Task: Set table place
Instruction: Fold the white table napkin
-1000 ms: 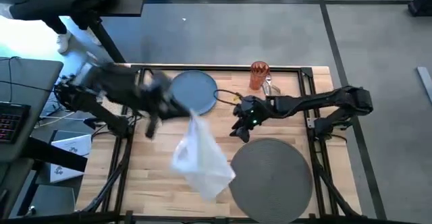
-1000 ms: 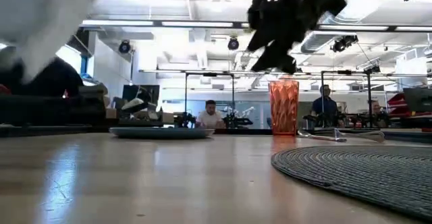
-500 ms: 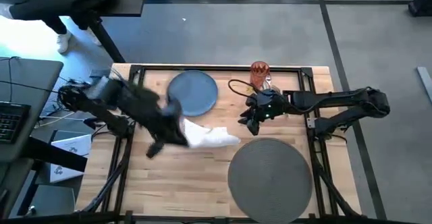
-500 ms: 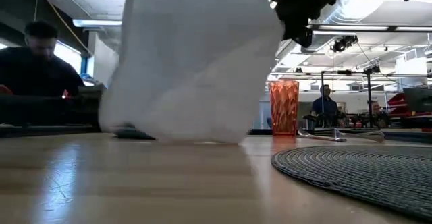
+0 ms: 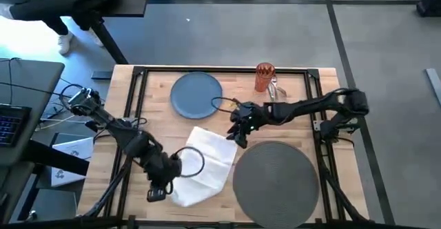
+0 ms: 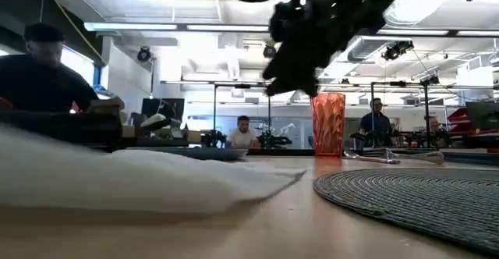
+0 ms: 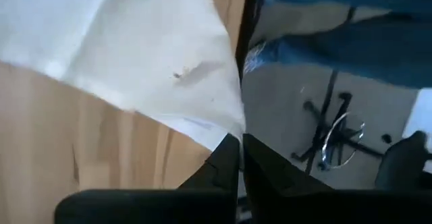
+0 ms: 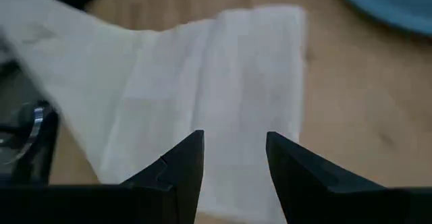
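Note:
The white napkin lies spread on the wooden table, left of the round dark grey mat. My left gripper is shut on the napkin's near left part. My right gripper hovers open above the napkin's far right corner, touching nothing. The blue plate rests flat at the far middle. The orange tumbler stands upright to its right. Silver cutlery lies beside the tumbler. My left gripper pinches a corner of the napkin between its two shut fingers. The rest of the cloth spreads away from the fingertips and lies slack on the table. One layer or several, I cannot tell.
A black metal rail frames the table's edges. A grey desk with a keyboard stands beyond the left edge. In the low view, people sit in the room behind the table. Bare wood shows left of the napkin.
My left gripper has swung from beside the plate toward the table's near edge, carrying the napkin. The napkin, hanging lifted a second ago, now lies spread on the table. My right gripper drew back toward the tumbler, then came left over the napkin's far right corner.

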Controlling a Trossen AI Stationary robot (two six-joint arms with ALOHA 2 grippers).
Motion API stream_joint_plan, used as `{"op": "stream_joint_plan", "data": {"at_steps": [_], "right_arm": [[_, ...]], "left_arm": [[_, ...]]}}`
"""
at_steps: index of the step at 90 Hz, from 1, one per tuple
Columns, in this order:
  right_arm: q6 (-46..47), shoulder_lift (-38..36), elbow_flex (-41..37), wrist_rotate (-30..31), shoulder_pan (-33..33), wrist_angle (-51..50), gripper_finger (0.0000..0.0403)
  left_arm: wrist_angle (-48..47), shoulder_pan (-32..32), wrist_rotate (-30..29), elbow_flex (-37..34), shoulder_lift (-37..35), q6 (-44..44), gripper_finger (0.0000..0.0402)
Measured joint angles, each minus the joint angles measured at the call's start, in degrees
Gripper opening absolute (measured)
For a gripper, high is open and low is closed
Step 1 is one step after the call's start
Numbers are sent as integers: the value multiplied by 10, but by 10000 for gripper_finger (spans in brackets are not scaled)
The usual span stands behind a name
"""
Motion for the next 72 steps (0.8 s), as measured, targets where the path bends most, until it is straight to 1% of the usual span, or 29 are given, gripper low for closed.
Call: {"op": "stream_joint_plan", "data": {"at_steps": [11,20,31,47,58,72], "right_arm": [[-13,62,55,-2,8,12,185],[-14,118,119,27,8,3,214],[-81,189,215,37,6,-23,239],[-210,293,371,34,6,-82,245],[-287,365,468,14,7,-128,245],[-364,439,584,-12,7,-237,245]], "left_arm": [[1,-23,0,-7,-2,-23,0],[0,-36,-3,-9,0,-30,0],[0,-49,-13,-9,-1,-38,0],[-5,-58,-67,-9,-1,-46,0],[-5,-58,-83,-9,-1,-68,0],[-5,-58,-116,-9,-1,-105,0]]}}
